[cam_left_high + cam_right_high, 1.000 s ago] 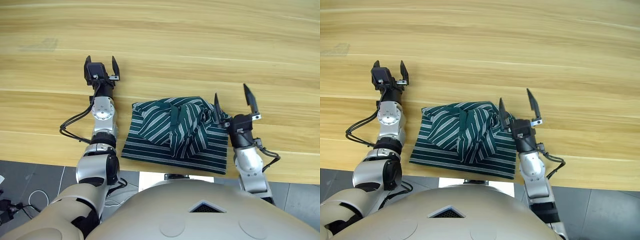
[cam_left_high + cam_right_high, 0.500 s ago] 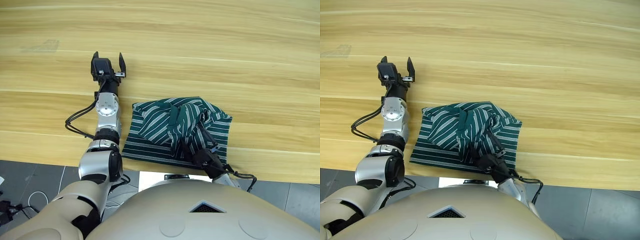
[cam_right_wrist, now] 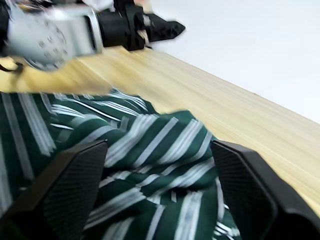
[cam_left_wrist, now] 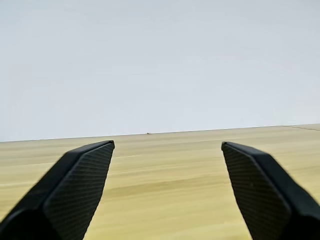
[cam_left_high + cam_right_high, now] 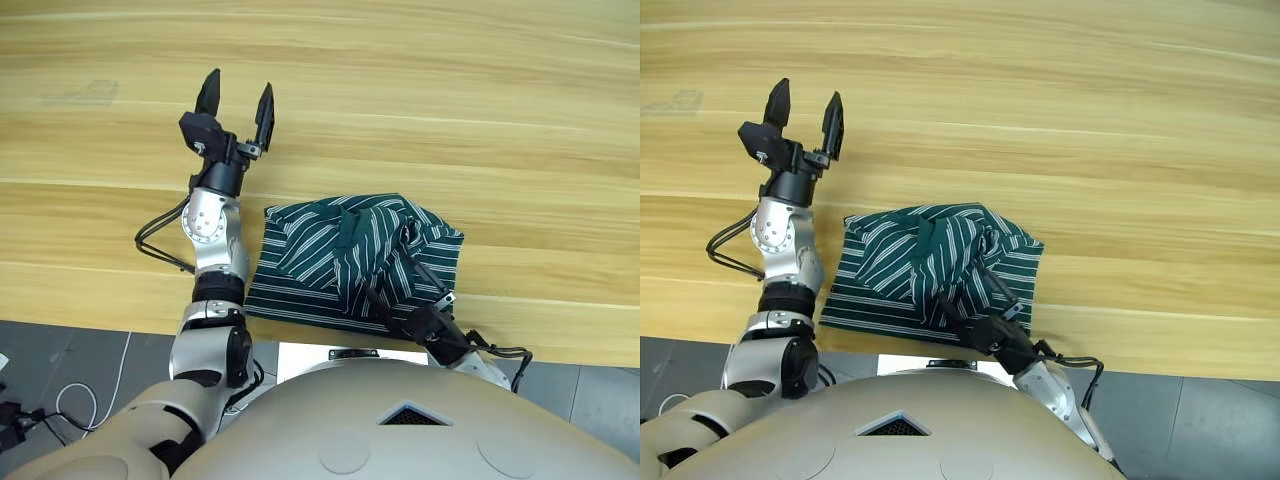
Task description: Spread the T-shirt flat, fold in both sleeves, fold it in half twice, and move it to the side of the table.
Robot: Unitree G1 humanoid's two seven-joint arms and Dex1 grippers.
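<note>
Over the bunched-up T-shirt (image 5: 355,262), I am hovering my right gripper (image 5: 388,265), agape and empty (left gripper (image 5: 237,97) likewise, alongside), spreading pending.

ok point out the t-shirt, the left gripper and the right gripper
T-shirt (image 5: 305,262): left eye view, striped fabric left of the bunched middle
left gripper (image 5: 240,84): left eye view, midway between its fingertips
right gripper (image 3: 159,146): right wrist view, midway between its fingertips

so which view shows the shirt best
Left eye view: the whole shirt is in frame; the right eye view matches. The right wrist view catches a striped patch; the left wrist view faces the table beyond.
</note>
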